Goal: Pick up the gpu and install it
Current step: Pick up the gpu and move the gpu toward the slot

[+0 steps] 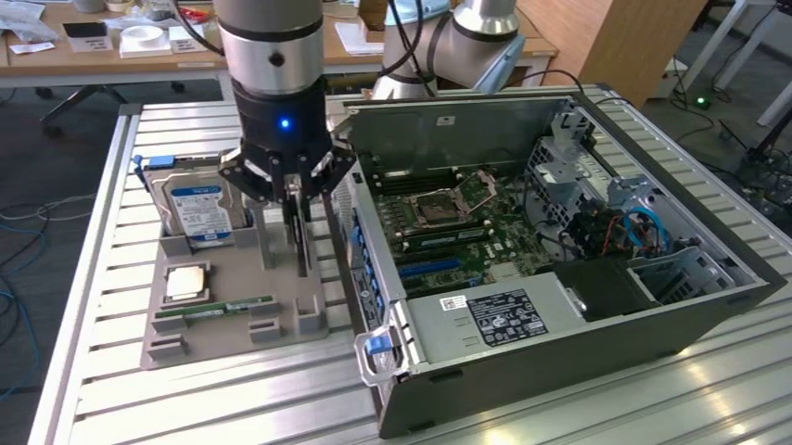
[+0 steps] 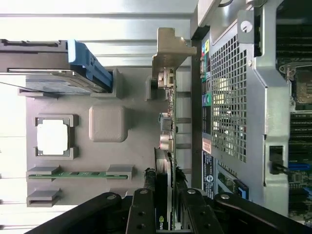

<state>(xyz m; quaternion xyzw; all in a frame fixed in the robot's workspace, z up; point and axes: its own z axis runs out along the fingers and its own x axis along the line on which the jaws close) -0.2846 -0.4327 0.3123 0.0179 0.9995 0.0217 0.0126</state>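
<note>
This is a robot lab. A metal table [image 1: 111, 306] with long slots holds an open computer case [image 1: 557, 366]. A robot arm [image 1: 273, 56] hangs at ten o'clock from the case. Farther that way stands a wooden desk [image 1: 62, 59] with papers. Cables [image 1: 25, 211] lie on the floor at nine o'clock.

The gpu [image 2: 168, 146], thin dark card with silver bracket, stands upright on edge, seemingly pinched by the claw [image 2: 165, 180].
</note>
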